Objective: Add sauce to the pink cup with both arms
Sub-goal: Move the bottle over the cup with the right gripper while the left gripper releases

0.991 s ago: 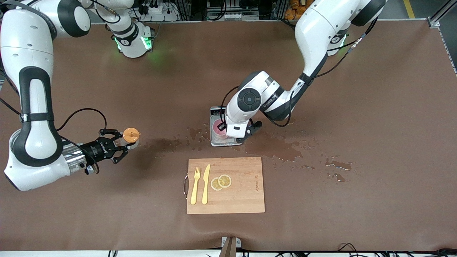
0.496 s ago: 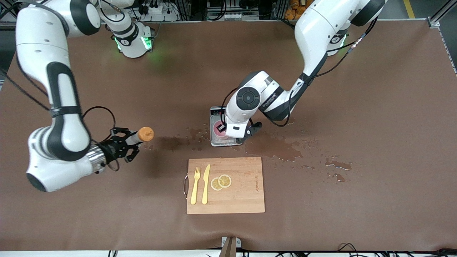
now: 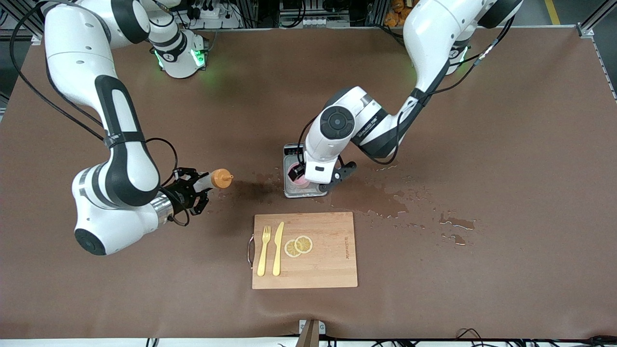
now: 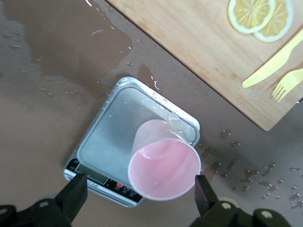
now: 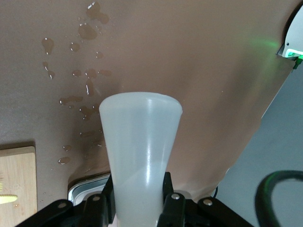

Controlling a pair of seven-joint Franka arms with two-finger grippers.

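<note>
The pink cup point(image 4: 163, 168) stands on the grey scale's plate point(image 4: 113, 137), mostly covered by the left hand in the front view point(image 3: 295, 177). My left gripper point(image 4: 139, 187) is open over the scale, both fingers above the cup's rim and neither pressing on it. My right gripper point(image 3: 192, 189) is shut on the sauce bottle point(image 5: 142, 151). It holds the bottle tipped on its side above the table toward the right arm's end. The orange cap point(image 3: 221, 178) and nozzle point toward the scale, with a gap between them.
A wooden cutting board point(image 3: 318, 260) lies nearer the front camera than the scale, with a yellow fork point(image 3: 263, 250), a yellow knife point(image 3: 277, 248) and two lemon slices point(image 3: 298, 246) on it. Wet patches point(image 3: 381, 200) spread around the scale, mostly toward the left arm's end.
My left gripper has opened and let go of the pink cup. My right arm has carried the sauce bottle toward the scale and tipped it so the nozzle points at the cup.
</note>
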